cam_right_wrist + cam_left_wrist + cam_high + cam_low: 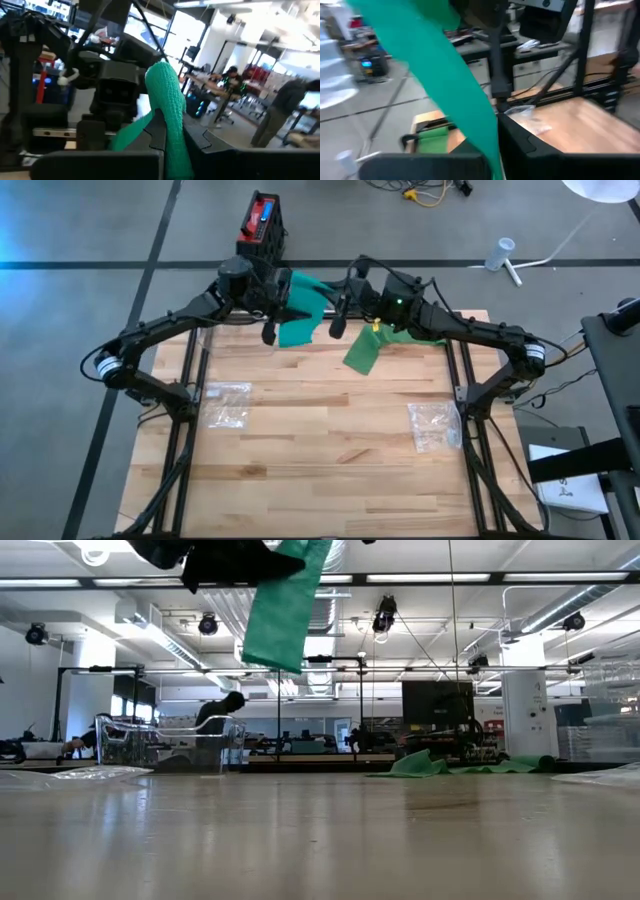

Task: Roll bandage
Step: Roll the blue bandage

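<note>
The green bandage (298,328) is held up in the air between my two grippers over the far middle of the table. My left gripper (288,298) and my right gripper (345,300) face each other, both shut on it. From the hold a strip hangs down (285,610), and a separate, darker green cloth (440,765) lies loose on the table at the far right. In the left wrist view the bandage (435,75) runs as a flat band slanting down into the fingers. In the right wrist view it (167,95) stands up as a bunched roll. My left gripper pinches the flat green band (487,137) between its two fingers, coming in level from the table's left. The band runs slanting away from the hold, clear of the table. One layer or several, I cannot tell. My right gripper pinches a bunched, rolled part of the bandage (172,125) between its two fingers, coming in level from the table's right. The roll sticks up above the fingertips, and a strip (131,134) trails off to one side. This part is lifted clear of the table.
Two clear plastic bags lie on the wood, one at the left (228,402) and one at the right (435,426). A red and black box (262,225) stands on the floor beyond the far edge. The near half of the table (330,480) holds nothing else.
</note>
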Robot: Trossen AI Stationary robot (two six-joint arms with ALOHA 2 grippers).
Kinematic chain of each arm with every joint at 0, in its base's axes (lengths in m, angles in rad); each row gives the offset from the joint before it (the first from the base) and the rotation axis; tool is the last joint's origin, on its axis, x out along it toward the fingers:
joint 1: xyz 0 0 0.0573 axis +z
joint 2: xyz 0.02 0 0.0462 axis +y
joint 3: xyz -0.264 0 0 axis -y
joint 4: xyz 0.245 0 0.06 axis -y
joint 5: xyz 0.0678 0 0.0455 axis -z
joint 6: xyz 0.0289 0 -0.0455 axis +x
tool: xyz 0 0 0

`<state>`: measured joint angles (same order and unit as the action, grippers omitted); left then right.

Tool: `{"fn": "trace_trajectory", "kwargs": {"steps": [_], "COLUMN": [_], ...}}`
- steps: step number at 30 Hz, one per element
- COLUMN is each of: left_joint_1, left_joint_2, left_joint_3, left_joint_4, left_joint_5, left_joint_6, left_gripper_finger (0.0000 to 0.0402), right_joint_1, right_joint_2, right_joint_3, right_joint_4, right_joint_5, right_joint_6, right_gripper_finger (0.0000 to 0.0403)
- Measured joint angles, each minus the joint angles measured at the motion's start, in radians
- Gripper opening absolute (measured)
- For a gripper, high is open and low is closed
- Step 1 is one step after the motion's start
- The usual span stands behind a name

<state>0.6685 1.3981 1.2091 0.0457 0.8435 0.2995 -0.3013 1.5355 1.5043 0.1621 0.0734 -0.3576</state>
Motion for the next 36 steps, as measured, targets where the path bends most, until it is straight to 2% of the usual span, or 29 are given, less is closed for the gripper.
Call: {"fn": "trace_trajectory", "kwargs": {"steps": [6,12,19,25,29,36], "left_joint_1": [0.002,0.004,-0.003,-0.022,-0.042,-0.066], "left_joint_2": [-0.062,-0.138,-0.241,-0.232,-0.199,-0.133], "left_joint_3": [0.0,0.0,0.0,-0.001,0.0,0.0], "left_joint_4": [-0.128,-0.203,-0.138,-0.041,-0.033,0.021], "left_joint_5": [-0.228,-0.347,-0.329,-0.315,-0.249,-0.228], "left_joint_6": [0.181,0.251,0.291,0.287,0.263,0.231], "left_gripper_finger": [0.0079,0.017,0.0252,0.0259,0.0248,0.0219], "right_joint_1": [0.002,0.001,-0.001,0.0,-0.001,0.0], "right_joint_2": [-0.023,-0.033,-0.034,-0.03,-0.03,-0.03], "right_joint_3": [0.0,0.0,-0.004,-0.004,-0.004,-0.004], "right_joint_4": [-0.005,-0.055,-0.113,-0.134,-0.162,-0.204], "right_joint_5": [-0.055,-0.055,-0.067,-0.135,-0.134,-0.134], "right_joint_6": [-0.02,-0.037,-0.066,-0.073,-0.073,-0.088], "right_gripper_finger": [0.0014,0.0014,0.0014,0.0014,0.0014,0.0014]}}
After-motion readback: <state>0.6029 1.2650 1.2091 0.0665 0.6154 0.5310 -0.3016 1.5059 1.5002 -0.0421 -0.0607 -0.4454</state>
